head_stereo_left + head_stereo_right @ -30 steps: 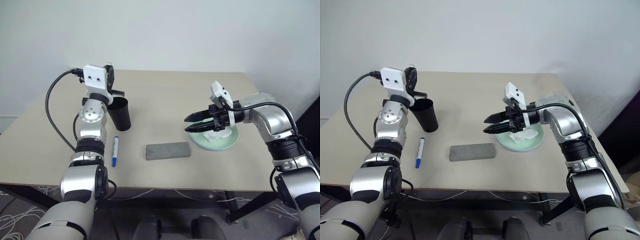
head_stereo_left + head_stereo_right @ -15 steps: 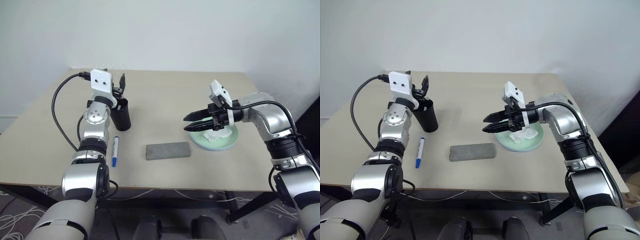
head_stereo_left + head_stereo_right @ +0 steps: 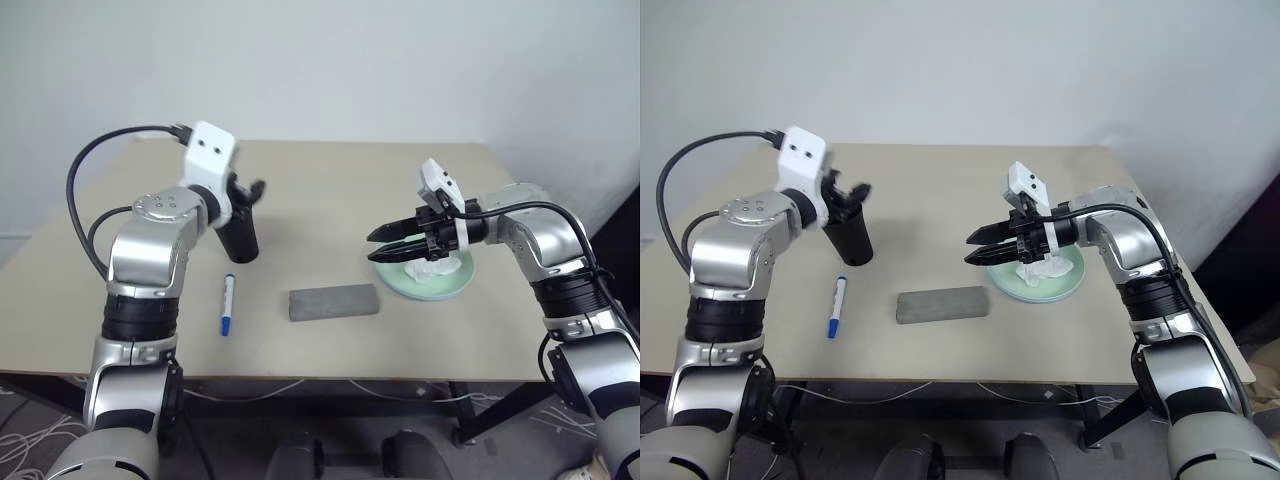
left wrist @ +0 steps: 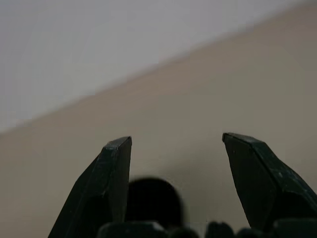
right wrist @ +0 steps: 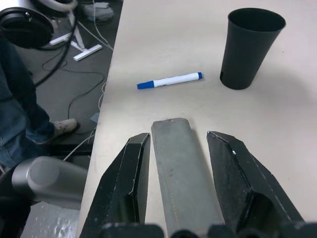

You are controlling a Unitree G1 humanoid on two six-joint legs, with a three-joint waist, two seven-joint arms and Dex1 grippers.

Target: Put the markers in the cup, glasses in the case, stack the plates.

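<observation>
A black cup [image 3: 240,240] stands upright at the table's left. My left gripper [image 3: 246,194] hovers just over its rim, open, and the left wrist view shows the dark top of the cup between its fingers [image 4: 115,168]. A white marker with a blue cap [image 3: 228,303] lies flat in front of the cup. The grey case [image 3: 334,301] lies shut at the middle of the table. My right gripper [image 3: 385,245] hangs open above the table, between the case and a pale green plate [image 3: 458,285], and points toward the cup [image 5: 252,47]. The glasses are out of view.
A crumpled white tissue [image 3: 432,270] lies on the plate. The table edge [image 3: 300,378] runs close in front of the case and marker. In the right wrist view a person's leg in jeans [image 5: 15,109] stands on the floor beside the table, among cables.
My left gripper has opened above the cup and drawn back a little toward me, turning to the right, its elbow swinging outward. The right arm has kept still.
</observation>
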